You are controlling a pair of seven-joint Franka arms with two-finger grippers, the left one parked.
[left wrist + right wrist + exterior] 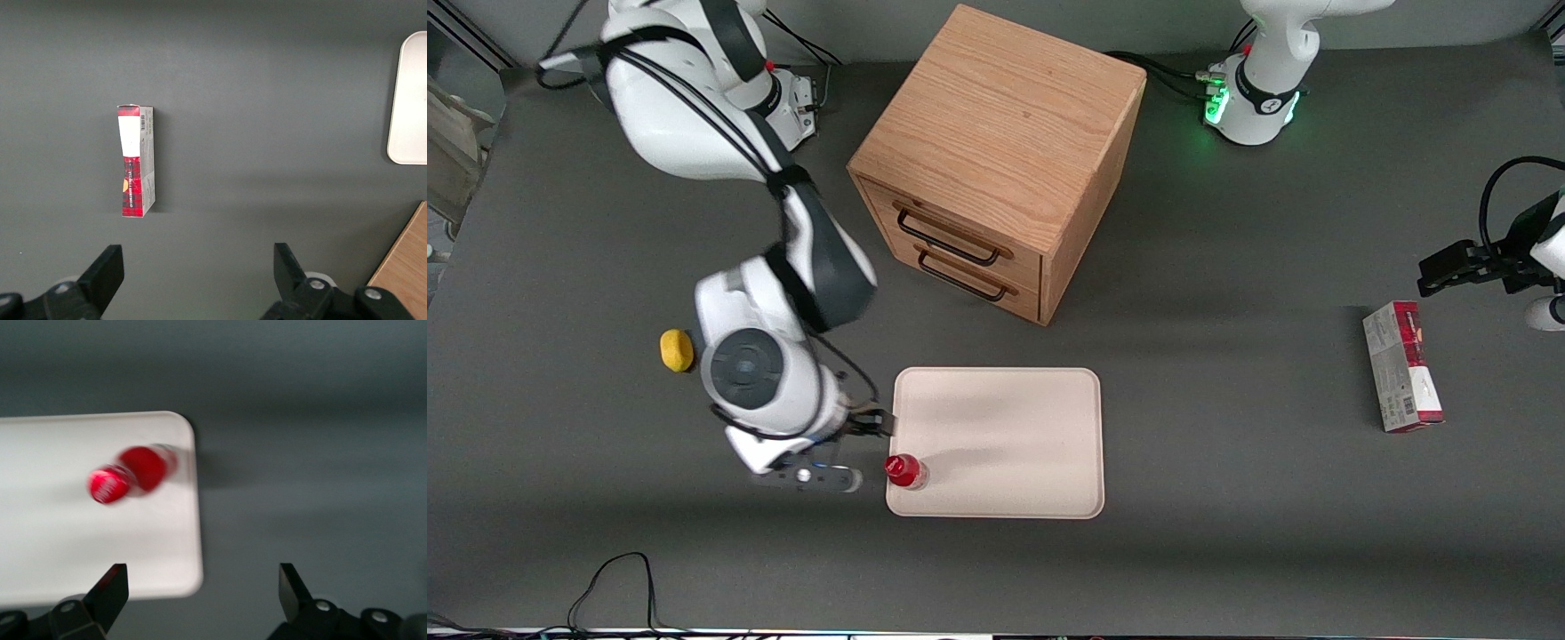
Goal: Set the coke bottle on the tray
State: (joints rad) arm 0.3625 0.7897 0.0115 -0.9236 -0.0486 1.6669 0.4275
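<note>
Nearest my front camera I have the coke bottle [905,471], standing upright on the tray [1014,427] in the corner closest to the camera at the working arm's end; it looks like a small red bottle with a red cap, and from the wrist camera [133,473] I see the round cap top and the red body just inside the tray's rounded corner [180,520], blurred so I can't read any lettering. Sweeping across from the working arm's end, I see a small yellow object [677,350] on the grey table [1227,533], then the gripper [869,423] just beside the tray's edge, a little farther from the camera than the bottle and apart from it. Its fingers [110,587] are spread wide with nothing between them, the bottle released. The tray is cream, flat, low-rimmed, and the bottle is the only thing I see on it. Farther from the camera stands a wooden cabinet [996,151] with two drawers [960,258], both shut, so I can't tell what they hold. Toward the parked arm's end a red-and-grey carton [1402,366] lies flat on the table, well apart from the tray.
</note>
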